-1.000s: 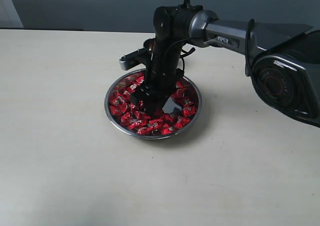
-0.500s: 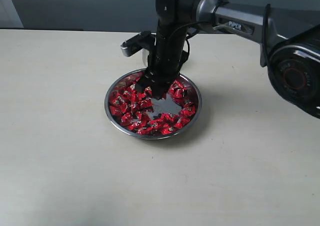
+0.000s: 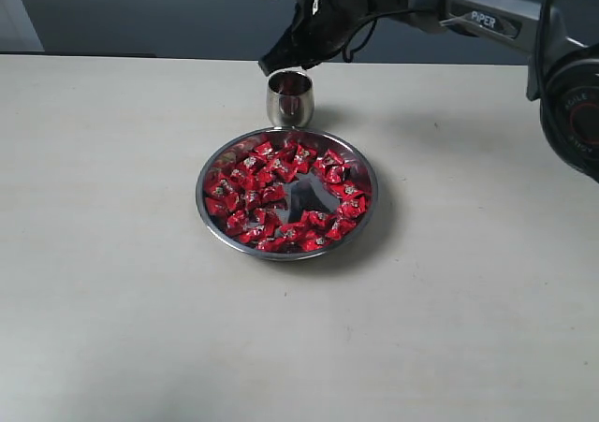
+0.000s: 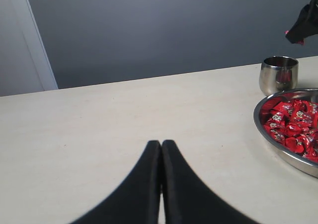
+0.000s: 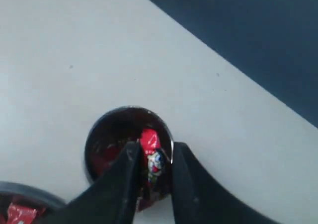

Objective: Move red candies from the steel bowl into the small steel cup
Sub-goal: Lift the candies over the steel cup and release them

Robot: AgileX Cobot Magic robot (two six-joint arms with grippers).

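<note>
The steel bowl (image 3: 201,197) sits mid-table with many red candies (image 3: 253,193) ringing a bare patch in its middle. Just behind it stands the small steel cup (image 3: 289,97). My right gripper (image 3: 281,66) hangs directly above the cup's mouth. In the right wrist view its fingers (image 5: 154,152) hold a red candy (image 5: 151,157) over the cup (image 5: 99,129), whose inside shows red. My left gripper (image 4: 161,143) is shut and empty, high over bare table, away from the cup (image 4: 279,74) and the bowl (image 4: 263,129).
The pale table runs wide on all sides of the bowl. A dark wall lies behind the table's far edge. The right arm's grey body (image 3: 571,94) occupies the upper right of the exterior view.
My right gripper has lifted out of the bowl with a candy and moved back to above the cup. A bare patch now shows among the candies.
</note>
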